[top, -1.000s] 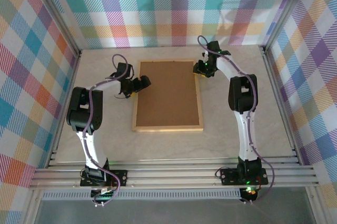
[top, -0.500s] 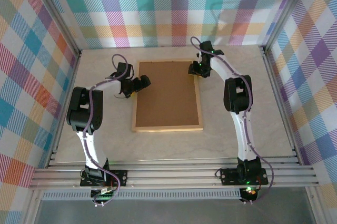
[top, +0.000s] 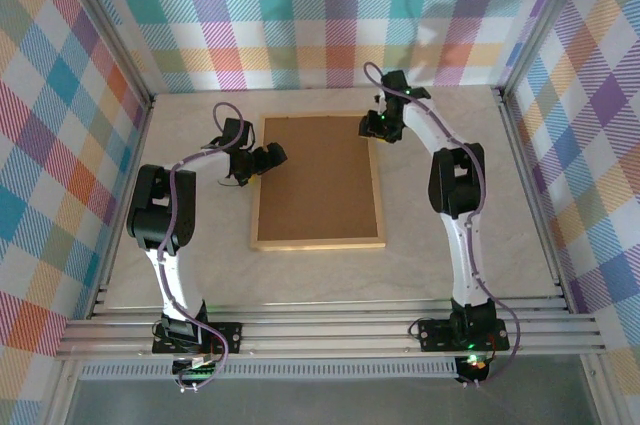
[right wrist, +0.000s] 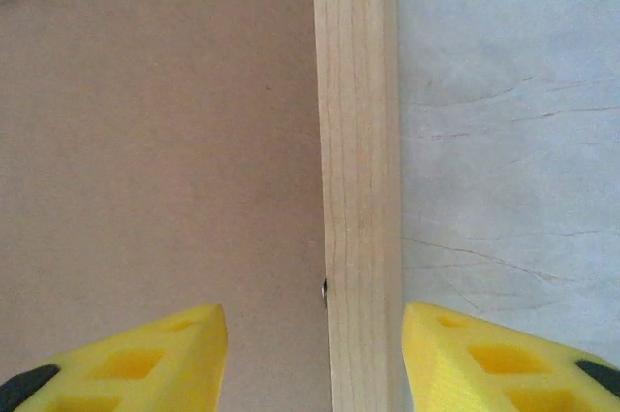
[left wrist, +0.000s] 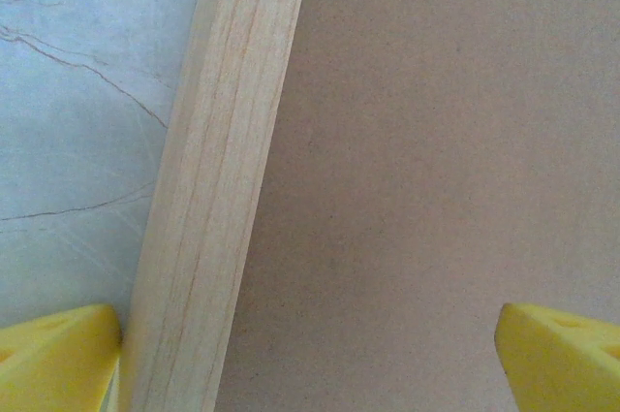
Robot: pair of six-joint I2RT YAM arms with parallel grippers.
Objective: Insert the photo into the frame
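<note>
We see a pale marbled tabletop (top: 200, 275) with the frame (top: 318, 243) lying flat on it. The frame sits in the middle from left to right and closer to the far edge than to the near one, with its long sides running from near to far. It is face down, so its thin light wood rails surround a brown backing board (top: 318, 175).

The left gripper (top: 272, 157) is at the frame's left rail, about a third of the way in from the far end. Its jaws are spread as wide as they go and hold nothing. One yellow finger (left wrist: 58, 359) is right against the outer side of the rail, and the other (left wrist: 562, 359) is well inside over the backing board.

The right gripper (top: 372, 127) is at the frame's far right corner. Its jaws are partly spread and straddle the right rail without clamping it. The outer finger (right wrist: 484, 359) is just beside the rail over the tabletop, and the inner finger (right wrist: 145, 359) stands apart from the rail over the board.

A tiny dark fitting (right wrist: 325, 288) sits on the inner edge of that rail.
</note>
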